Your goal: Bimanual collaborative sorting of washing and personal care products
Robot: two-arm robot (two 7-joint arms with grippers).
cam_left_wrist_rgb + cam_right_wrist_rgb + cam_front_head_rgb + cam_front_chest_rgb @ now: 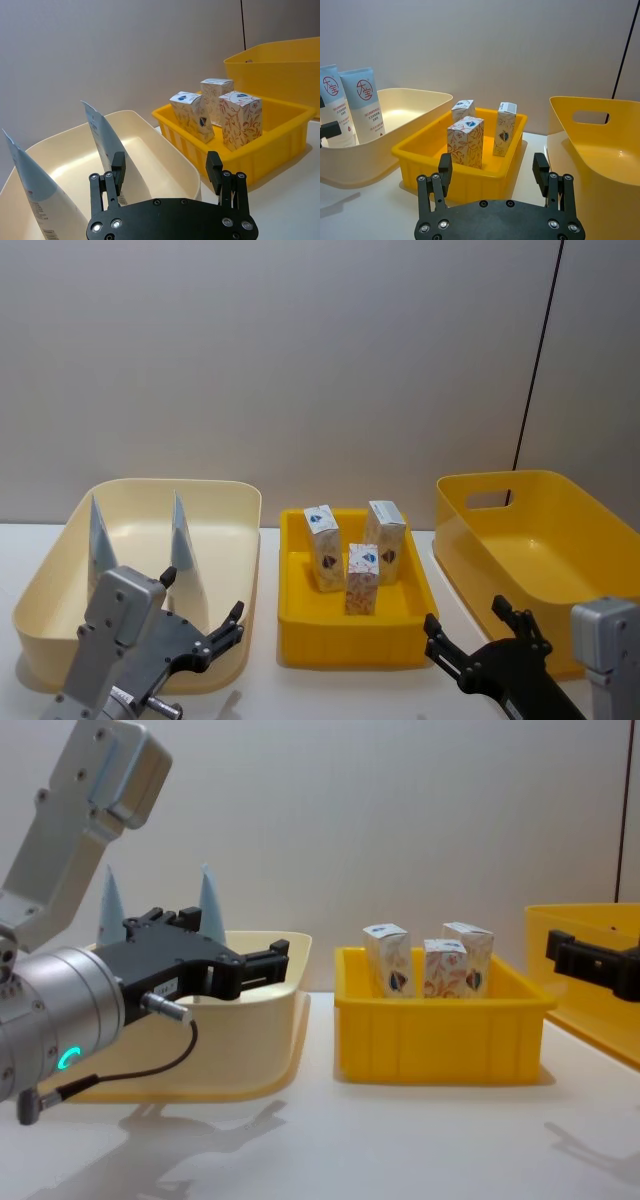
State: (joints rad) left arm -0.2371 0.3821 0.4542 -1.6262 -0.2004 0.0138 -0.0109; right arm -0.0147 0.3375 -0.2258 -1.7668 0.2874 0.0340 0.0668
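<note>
White surface (pixel 330 695): left gripper (pixel 166 167), fingers spread, faces squeeze tubes (pixel 102 142) ahead; right gripper (pixel 491 167), also spread, faces cartons (pixel 466 141). Centre each before closing.

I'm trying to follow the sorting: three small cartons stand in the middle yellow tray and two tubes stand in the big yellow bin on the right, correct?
Not quite. The three small cartons do stand in the middle yellow tray, but the head view shows the two squeeze tubes standing in the cream bin on the left, not the big yellow bin.
</note>
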